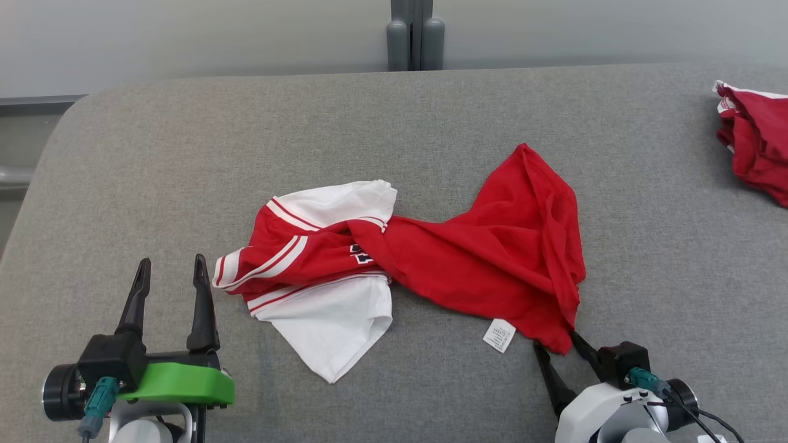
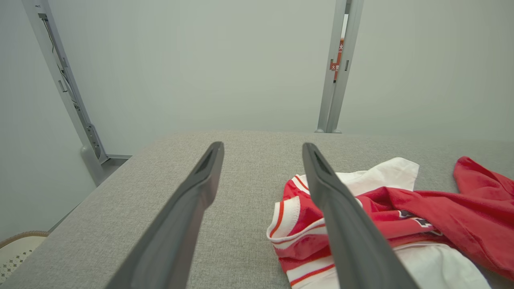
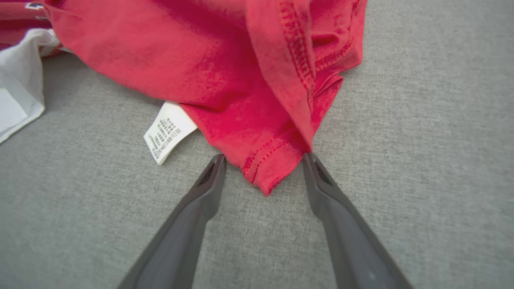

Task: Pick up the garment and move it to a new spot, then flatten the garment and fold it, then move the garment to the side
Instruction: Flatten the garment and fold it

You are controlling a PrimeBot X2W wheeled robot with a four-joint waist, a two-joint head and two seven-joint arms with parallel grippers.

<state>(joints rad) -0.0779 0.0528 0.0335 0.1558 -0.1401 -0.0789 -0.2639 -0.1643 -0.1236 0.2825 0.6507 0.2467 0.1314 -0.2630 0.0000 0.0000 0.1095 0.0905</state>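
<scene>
Poised with the right gripper point(image 1: 556, 341) point(image 3: 264, 158) spread wide and gripping nothing, astride the near hem corner point(image 3: 269, 176) of the red-and-white jersey point(image 1: 468, 258), just right of its white care label point(image 1: 499, 335). Sprawled twisted across the grey padded table point(image 1: 184, 154), long axis left to right: red body toward the right arm, white sleeves toward the left gripper point(image 1: 172, 259) point(image 2: 263, 146), likewise wide apart, empty and clear of the cloth. Looks set for a right-arm pinch at that corner, by far the nearer reach
</scene>
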